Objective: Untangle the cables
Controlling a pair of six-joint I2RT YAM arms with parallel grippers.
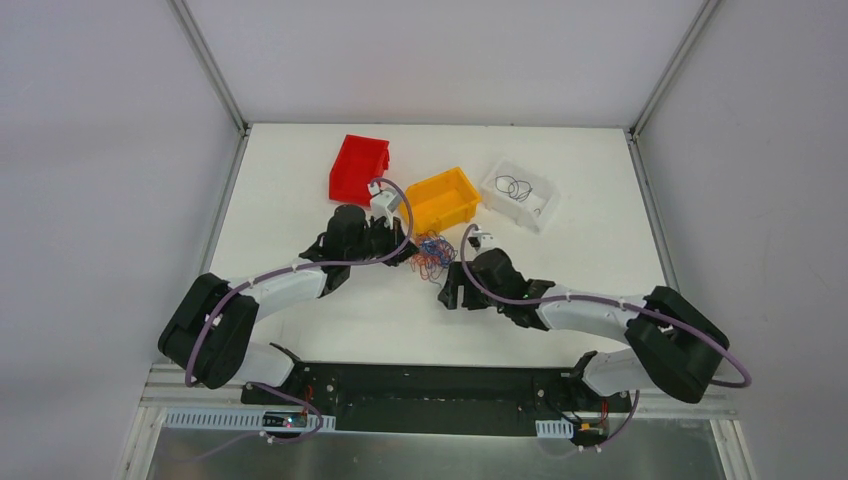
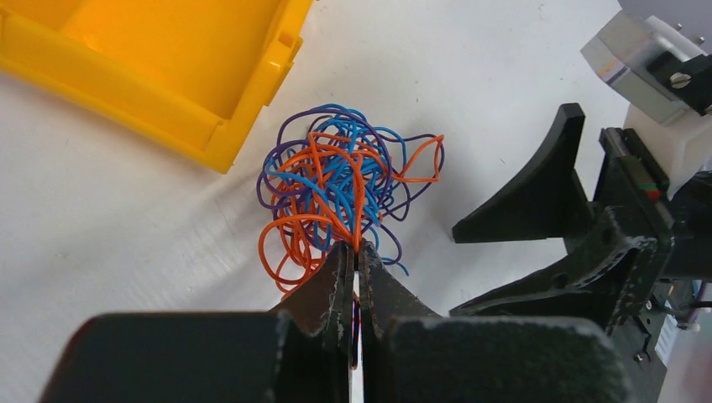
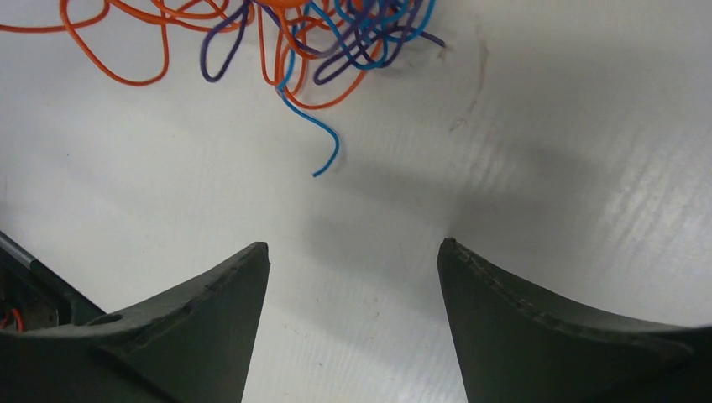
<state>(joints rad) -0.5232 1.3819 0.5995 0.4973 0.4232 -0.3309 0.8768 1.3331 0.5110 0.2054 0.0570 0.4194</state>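
The cables form a small knotted ball of orange, blue and purple wires lying on the white table, just in front of the yellow bin. My left gripper is shut on a few strands at the near edge of the ball. From above, the tangle lies between both arms. My right gripper is open over bare table, empty. The tangle's edge lies ahead of it, and a loose blue end points toward it. Its fingers show to the right of the ball in the left wrist view.
A yellow bin stands right behind the tangle, with a red bin to its left. A white tray at the back right holds dark wire loops. White walls enclose the table.
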